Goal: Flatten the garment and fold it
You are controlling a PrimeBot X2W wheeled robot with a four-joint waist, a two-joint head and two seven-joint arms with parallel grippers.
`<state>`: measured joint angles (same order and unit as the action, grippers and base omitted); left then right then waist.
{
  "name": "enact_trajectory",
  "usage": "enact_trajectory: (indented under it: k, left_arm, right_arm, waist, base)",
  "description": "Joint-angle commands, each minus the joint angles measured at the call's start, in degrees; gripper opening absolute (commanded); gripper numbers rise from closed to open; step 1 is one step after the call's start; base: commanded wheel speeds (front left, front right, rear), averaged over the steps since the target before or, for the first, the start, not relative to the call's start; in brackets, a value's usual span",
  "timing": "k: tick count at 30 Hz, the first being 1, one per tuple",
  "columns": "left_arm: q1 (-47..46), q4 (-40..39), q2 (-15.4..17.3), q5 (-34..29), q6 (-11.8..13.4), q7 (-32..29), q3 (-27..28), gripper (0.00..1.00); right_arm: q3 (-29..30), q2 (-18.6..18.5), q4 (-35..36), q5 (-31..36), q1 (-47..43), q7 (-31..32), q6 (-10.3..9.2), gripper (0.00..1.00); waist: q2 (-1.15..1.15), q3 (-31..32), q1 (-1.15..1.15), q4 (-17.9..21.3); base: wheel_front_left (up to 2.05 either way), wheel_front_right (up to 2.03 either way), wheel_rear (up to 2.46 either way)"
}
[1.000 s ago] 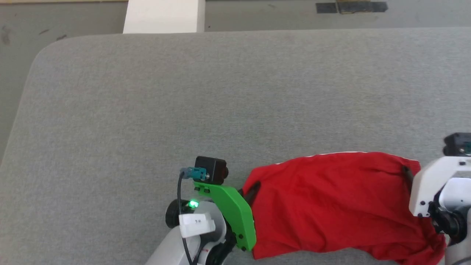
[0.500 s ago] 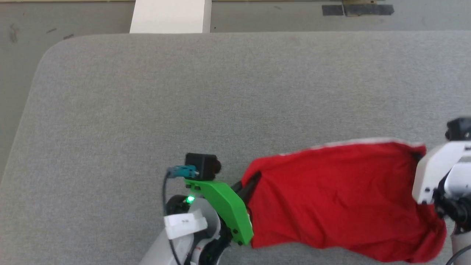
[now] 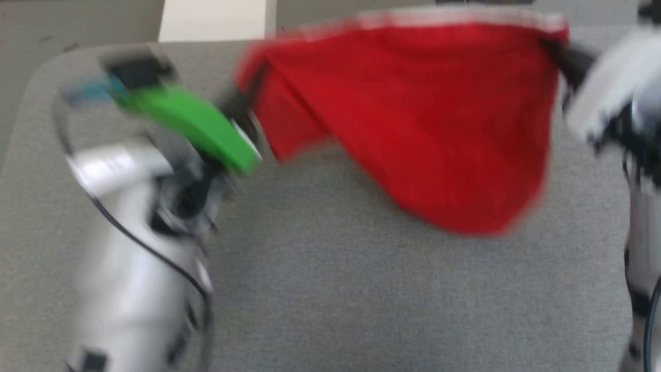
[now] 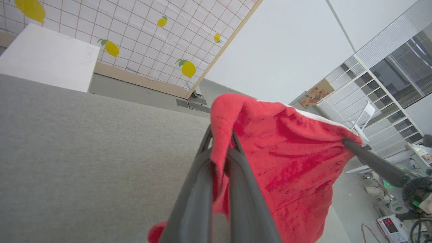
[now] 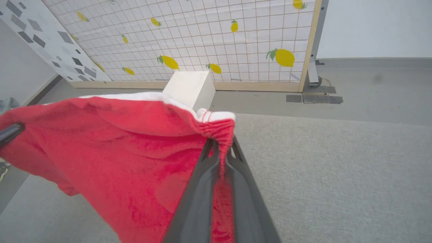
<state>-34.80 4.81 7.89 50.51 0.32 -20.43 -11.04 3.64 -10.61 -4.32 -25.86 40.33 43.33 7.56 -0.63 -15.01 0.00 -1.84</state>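
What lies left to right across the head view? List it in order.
The pale left forearm → green wrist bracket → left gripper → red shorts, held up off the grey surface between both grippers → right gripper → white right wrist.

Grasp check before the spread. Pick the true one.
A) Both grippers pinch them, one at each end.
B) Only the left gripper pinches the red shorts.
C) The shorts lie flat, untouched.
A: the left gripper and the right gripper each clamp one end of the red shorts, which hang between them.
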Motion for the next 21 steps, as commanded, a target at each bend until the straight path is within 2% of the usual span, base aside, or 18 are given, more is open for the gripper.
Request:
enact_trajectory:
  k: [1, 7, 13, 18, 21]
  left_arm:
    - [-4.75, 1.69, 1.62, -0.65, -0.05, -0.17, 0.94, 0.00]
    - [-22.87, 10.29, 5.89, -4.21, 0.43, 1.40, 3.75, 0.00]
    - [-37.51, 18.78, 7.77, -8.98, -0.23, 9.00, 4.59, 0.00]
    - [-45.22, 24.87, 7.82, -10.98, -1.60, 16.88, 5.34, 0.00]
    - [-47.11, 27.99, 7.79, -11.45, -2.77, 19.47, 5.16, 0.00]
  right_arm:
    - [-0.86, 0.71, -1.54, -0.13, 4.45, -0.48, -0.08, 0.00]
    - [-1.77, 4.44, -10.20, 0.98, 22.54, -4.59, -0.08, 0.00]
    - [-0.72, 6.17, -19.20, 5.56, 36.95, -13.34, -0.08, 0.00]
    - [1.72, 6.92, -25.69, 9.23, 44.11, -22.79, -0.08, 0.00]
    - [1.50, 7.16, -29.06, 10.15, 45.53, -25.05, -0.08, 0.00]
  waist:
    - [0.63, -3.09, 0.00, 1.15]
    - [0.63, -8.37, 0.00, 2.09]
    - [0.63, -12.25, 0.00, 2.42]
    - [0.63, -14.43, 0.00, 2.54]
    - [0.63, -15.43, 0.00, 2.60]
  base:
    - [0.00, 0.00, 0.00]
    - [0.00, 0.00, 0.00]
    - [0.00, 0.00, 0.00]
    - [0.00, 0.00, 0.00]
    - [0.00, 0.00, 0.00]
